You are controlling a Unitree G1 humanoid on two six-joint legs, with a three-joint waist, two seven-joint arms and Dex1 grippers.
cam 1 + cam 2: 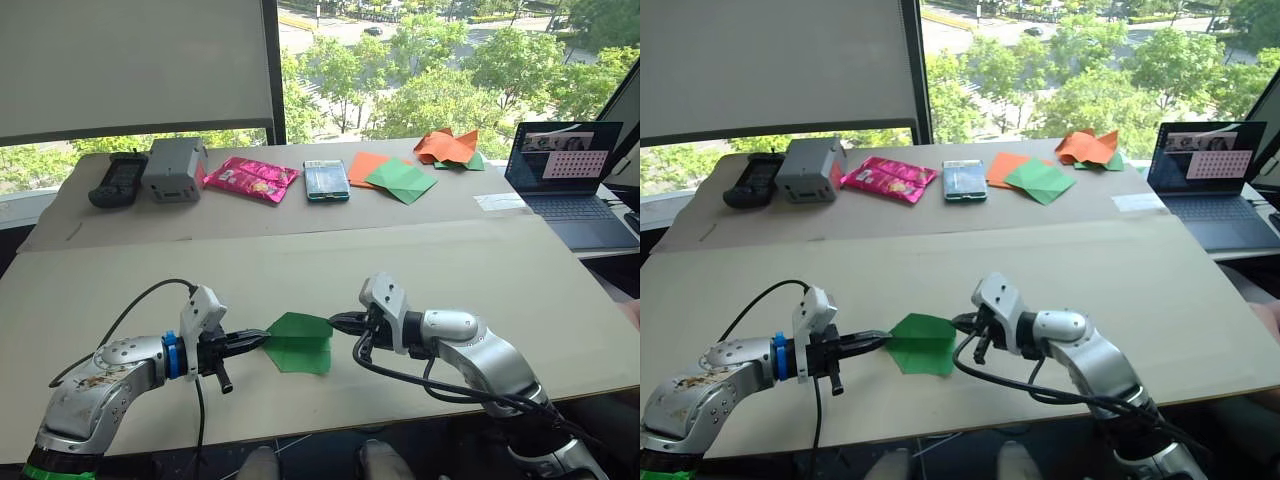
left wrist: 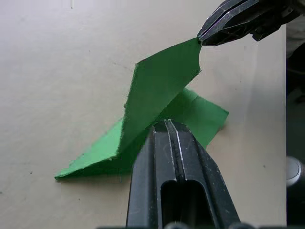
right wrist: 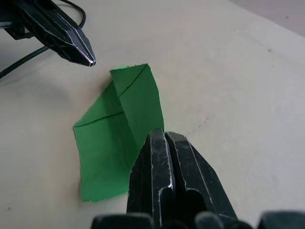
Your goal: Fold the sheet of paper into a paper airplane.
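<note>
The sheet of paper is bright green and lies folded on the beige table between my two grippers. One creased flap stands up off the lower layer. My right gripper is shut on the corner of this raised flap. My left gripper is shut with nothing in it, its tip just beside the sheet's opposite edge. In the left wrist view its fingers stand in front of the paper. The sheet is a partly folded paper airplane.
Along the far table lie a black remote, a grey box, a pink foil packet, a teal phone, flat orange and green sheets and crumpled orange paper. An open laptop stands far right.
</note>
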